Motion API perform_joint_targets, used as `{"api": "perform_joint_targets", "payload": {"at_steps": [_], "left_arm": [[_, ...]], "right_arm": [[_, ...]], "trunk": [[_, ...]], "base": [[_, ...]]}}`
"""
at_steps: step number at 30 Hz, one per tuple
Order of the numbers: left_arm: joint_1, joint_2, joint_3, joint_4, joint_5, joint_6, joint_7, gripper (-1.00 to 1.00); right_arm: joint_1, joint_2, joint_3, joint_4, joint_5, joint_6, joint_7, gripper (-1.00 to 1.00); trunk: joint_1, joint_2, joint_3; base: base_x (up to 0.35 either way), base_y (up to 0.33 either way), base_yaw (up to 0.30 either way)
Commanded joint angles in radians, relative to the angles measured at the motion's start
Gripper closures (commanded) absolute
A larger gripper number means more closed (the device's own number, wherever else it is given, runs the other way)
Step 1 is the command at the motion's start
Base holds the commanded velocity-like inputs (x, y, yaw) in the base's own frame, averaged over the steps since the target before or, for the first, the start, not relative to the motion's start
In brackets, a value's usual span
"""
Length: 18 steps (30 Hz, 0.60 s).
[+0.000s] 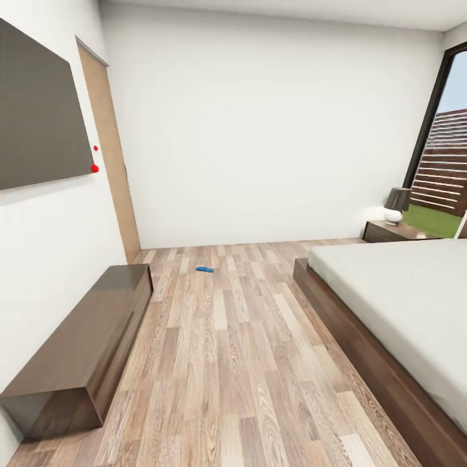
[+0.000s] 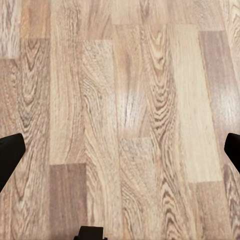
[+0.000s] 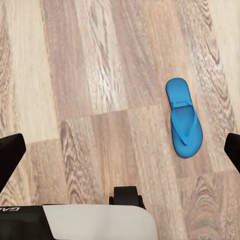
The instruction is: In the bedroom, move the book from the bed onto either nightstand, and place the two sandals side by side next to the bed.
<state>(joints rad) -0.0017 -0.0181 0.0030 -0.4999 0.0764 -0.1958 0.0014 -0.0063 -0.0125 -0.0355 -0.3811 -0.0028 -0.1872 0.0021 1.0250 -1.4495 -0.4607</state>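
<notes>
I am looking across the bedroom, and much of it is cut off: the bed is running out of the head view at the right, so only a corner of its pale, smooth mattress and dark wooden frame is showing. Beyond it, one glossy dark-brown nightstand is partly hidden behind the mattress edge, carrying a lamp with a black shade and round white base. Far off on the plank floor, near the back wall, a small blue sandal is lying, too small to make out in detail. A long, low dark-brown cabinet is standing against the left wall under a flat dark panel.

My right pincer is hanging wide open, holding nothing, only its black fingertips showing at the edges; a flat bright blue sandal with a thin Y-strap is lying on the grained wood beneath it.

My left pincer is likewise spread wide and empty over bare floorboards.
</notes>
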Motion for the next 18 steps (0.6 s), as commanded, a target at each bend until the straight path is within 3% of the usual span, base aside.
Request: {"api": "perform_joint_targets", "payload": {"at_steps": [1, 6, 9, 15, 18], "left_arm": [[0.000, 0.000, 0.000, 0.000, 0.008, -0.002, 0.000, -1.00], [0.000, 0.000, 0.000, 0.000, 0.008, -0.002, 0.000, -1.00], [0.000, -0.001, -0.001, 0.000, 0.006, -0.002, -0.001, -1.00], [-0.001, -0.005, -0.003, -0.012, 0.001, -0.002, -0.002, -1.00], [-0.001, -0.006, -0.004, -0.035, 0.000, -0.002, -0.003, -1.00]], "right_arm": [[0.000, 0.000, -0.002, 0.000, 0.000, -0.003, 0.000, -1.00], [-0.001, -0.003, -0.013, -0.002, -0.001, -0.004, 0.000, -1.00], [0.000, -0.008, -0.043, -0.003, -0.002, -0.004, 0.000, -1.00], [-0.001, -0.048, -0.158, -0.011, -0.002, -0.003, 0.002, -1.00], [-0.001, -0.057, -0.191, -0.036, -0.001, -0.003, 0.002, -1.00]], "trunk": [[0.000, -0.001, -0.001], [0.000, -0.001, -0.001], [0.000, -0.001, -0.001], [0.000, -0.001, -0.001], [0.000, -0.001, -0.001]], "base": [[0.000, 0.000, 0.000], [0.000, 0.000, 0.000], [0.000, 0.000, 0.000], [0.000, 0.000, 0.000], [0.000, 0.000, 0.000]]}}
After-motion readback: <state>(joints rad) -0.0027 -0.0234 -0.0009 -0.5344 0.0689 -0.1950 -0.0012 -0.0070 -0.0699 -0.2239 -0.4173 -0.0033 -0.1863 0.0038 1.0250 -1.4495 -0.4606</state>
